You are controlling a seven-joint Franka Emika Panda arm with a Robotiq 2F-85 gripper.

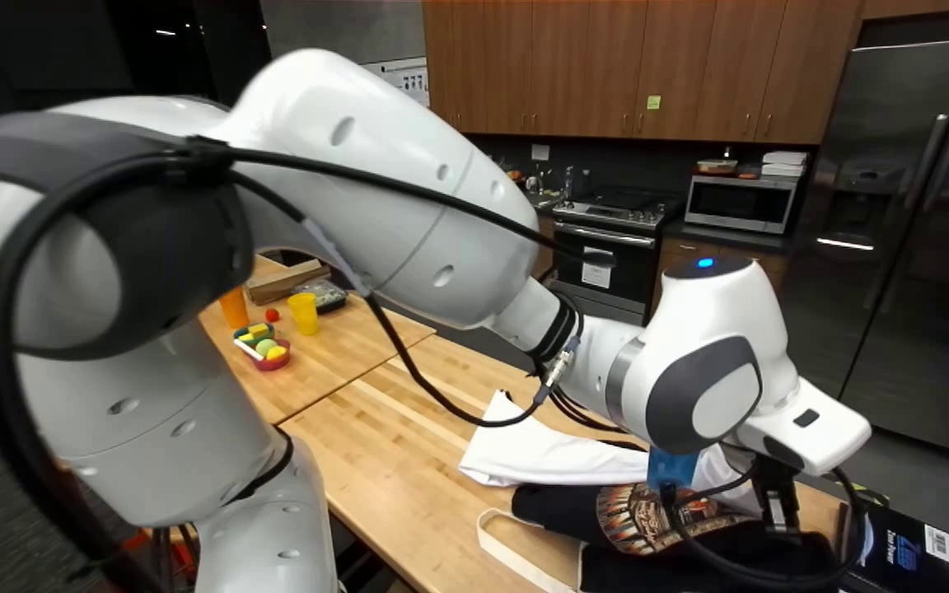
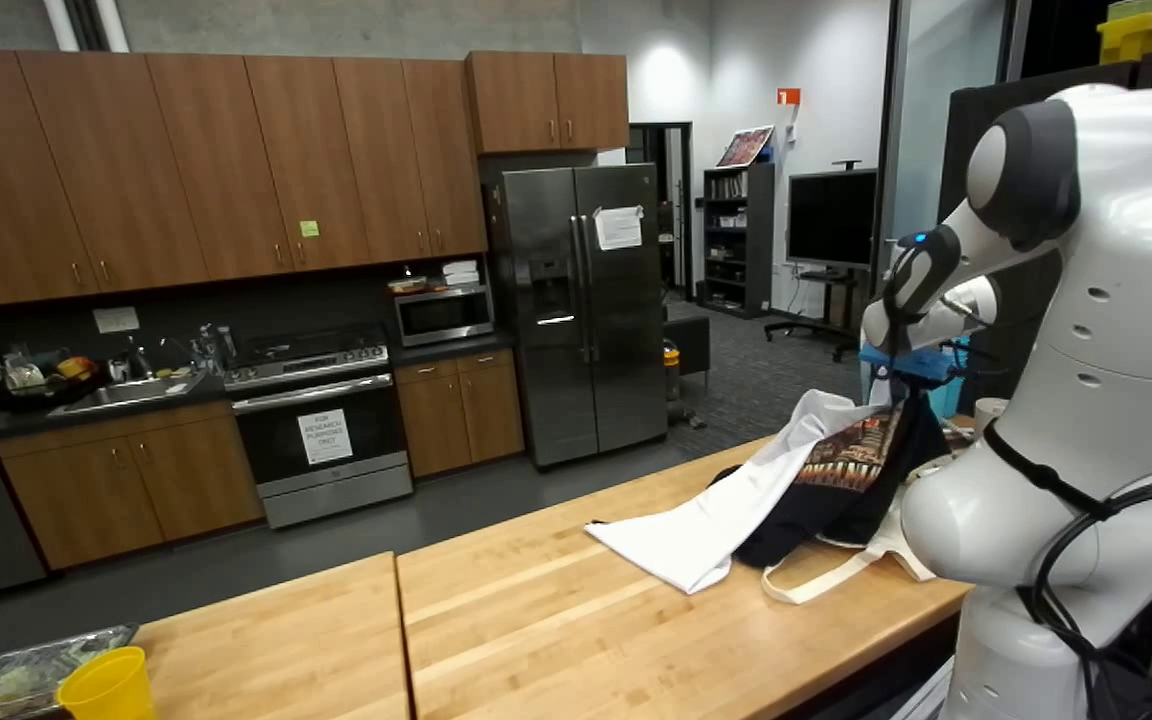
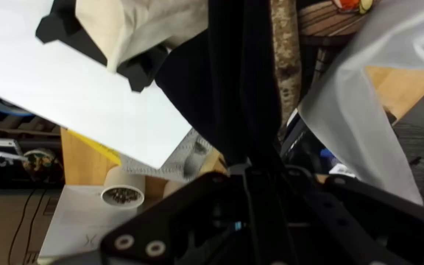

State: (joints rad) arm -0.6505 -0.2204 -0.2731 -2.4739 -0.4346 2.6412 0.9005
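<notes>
My gripper point(image 3: 256, 172) is shut on a black cloth with a colourful printed picture point(image 3: 230, 95). A bunched part of this cloth runs up into the fingers. In an exterior view the black cloth point(image 2: 871, 480) hangs raised from the gripper point(image 2: 908, 385), its lower part on the table; the cloth point(image 1: 553, 511) also shows in an exterior view. A white cloth point(image 2: 726, 530) rises beside it toward the gripper; in the wrist view the white cloth point(image 3: 372, 99) hangs to the right, and whether it is also pinched I cannot tell. A cream fabric strap point(image 2: 836, 580) lies beside them.
The wooden table point(image 1: 409, 461) carries a black box point(image 1: 907, 548) near the gripper, and a yellow cup point(image 1: 303, 313), an orange cup point(image 1: 234, 309) and a red bowl point(image 1: 272, 357) farther off. A white container point(image 3: 123, 189) and a white flat sheet point(image 3: 98, 110) show in the wrist view.
</notes>
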